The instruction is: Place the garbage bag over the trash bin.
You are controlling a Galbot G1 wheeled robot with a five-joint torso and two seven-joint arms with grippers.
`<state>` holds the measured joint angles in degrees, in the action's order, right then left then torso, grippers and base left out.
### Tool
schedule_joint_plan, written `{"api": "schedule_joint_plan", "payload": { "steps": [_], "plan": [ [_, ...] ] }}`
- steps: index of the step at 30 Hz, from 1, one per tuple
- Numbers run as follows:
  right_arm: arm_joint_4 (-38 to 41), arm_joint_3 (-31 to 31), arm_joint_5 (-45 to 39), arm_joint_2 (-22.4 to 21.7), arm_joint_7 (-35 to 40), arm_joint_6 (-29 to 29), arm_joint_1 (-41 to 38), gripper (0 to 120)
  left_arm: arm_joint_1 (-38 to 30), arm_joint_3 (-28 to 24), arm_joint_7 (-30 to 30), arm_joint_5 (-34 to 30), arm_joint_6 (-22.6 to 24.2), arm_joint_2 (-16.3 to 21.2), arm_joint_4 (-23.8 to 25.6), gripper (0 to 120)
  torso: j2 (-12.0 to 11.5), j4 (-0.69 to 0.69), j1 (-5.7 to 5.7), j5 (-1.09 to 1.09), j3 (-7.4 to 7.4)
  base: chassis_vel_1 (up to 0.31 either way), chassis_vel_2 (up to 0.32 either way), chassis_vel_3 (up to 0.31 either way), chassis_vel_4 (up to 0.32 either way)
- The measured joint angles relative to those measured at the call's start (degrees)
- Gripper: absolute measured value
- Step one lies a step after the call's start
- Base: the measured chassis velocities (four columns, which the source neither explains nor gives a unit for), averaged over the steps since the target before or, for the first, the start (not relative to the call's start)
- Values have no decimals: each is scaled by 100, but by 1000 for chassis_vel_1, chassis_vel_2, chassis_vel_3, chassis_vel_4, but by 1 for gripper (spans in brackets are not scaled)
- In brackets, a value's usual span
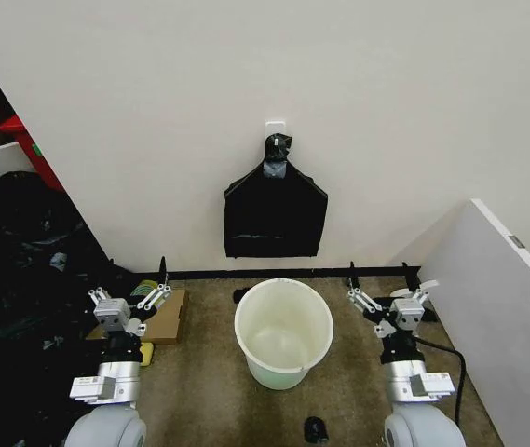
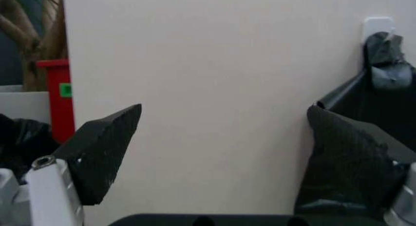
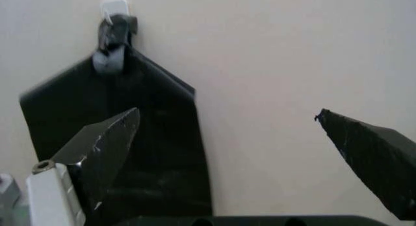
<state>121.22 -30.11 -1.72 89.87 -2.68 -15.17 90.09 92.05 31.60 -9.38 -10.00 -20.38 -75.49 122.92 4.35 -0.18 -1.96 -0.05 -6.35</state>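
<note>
On the wall, garbage bag (image 1: 275, 217), unlabelled.

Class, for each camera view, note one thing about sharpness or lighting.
Head view: even light, the garbage bag and trash bin crisp. Left wrist view: the near fingers look soft, the bag dark against the wall. Right wrist view: the bag is slightly blurred.

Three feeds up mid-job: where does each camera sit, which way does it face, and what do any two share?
Head view: high, looking down at the trash bin below the hung garbage bag; left gripper and right gripper flank it, open.
Left wrist view: faces the wall between its own fingers.
Right wrist view: faces the wall between its own fingers.
Shared: the bag on its white wall hook.
</note>
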Motion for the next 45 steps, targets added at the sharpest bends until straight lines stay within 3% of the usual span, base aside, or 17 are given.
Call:
{"api": "schedule_joint_plan", "payload": {
  "steps": [5, 9, 10, 12, 15, 20, 32, 45],
  "plan": [
    [-435, 266, -638, -150, -12, 235, -666, 100, 50, 65, -102, -15, -26, 39, 48, 100, 0, 3, 0, 0, 0, 0, 0, 0, 0],
    [-1051, 902, -2102, -280, 83, 479, -1663, 100, 57, 145, -169, -28, -30, 89, 53, 100, 0, 4, -1, 2, -1, 0, 0, 0, 0],
    [-1051, 902, -2102, -280, 83, 479, -1663, 100, 57, 145, -169, -28, -30, 89, 53, 100, 0, 4, -1, 2, -1, 0, 0, 0, 0],
    [-1219, 1353, -3199, -294, 134, 634, -2169, 100, 62, 152, -182, -49, -8, 109, 52, 100, -1, 4, -1, 1, -1, 0, 0, 0, 0],
    [-1320, 1724, -4170, -250, 218, 762, -2618, 100, 66, 154, -202, -60, 18, 110, 35, 100, 0, 4, -1, 0, -1, 0, 0, 0, 0],
    [-1828, 2018, -5072, -94, 334, 806, -3238, 100, 73, 154, -247, -42, 25, 77, 1, 100, 0, 3, -1, 0, -1, 0, 0, 0, 0],
    [-3012, 2107, -5702, 50, 488, 713, -4397, 98, -39, 145, -337, -27, 19, -41, -204, 100, 0, 3, 0, 1, 0, 0, 0, 0, 0],
    [-3592, 2031, -5876, 198, 299, 528, -4906, 51, -248, 100, -363, -10, 19, -133, -456, 100, 0, 4, 0, 1, 0, 0, 0, 0, 0]
  ]
}}
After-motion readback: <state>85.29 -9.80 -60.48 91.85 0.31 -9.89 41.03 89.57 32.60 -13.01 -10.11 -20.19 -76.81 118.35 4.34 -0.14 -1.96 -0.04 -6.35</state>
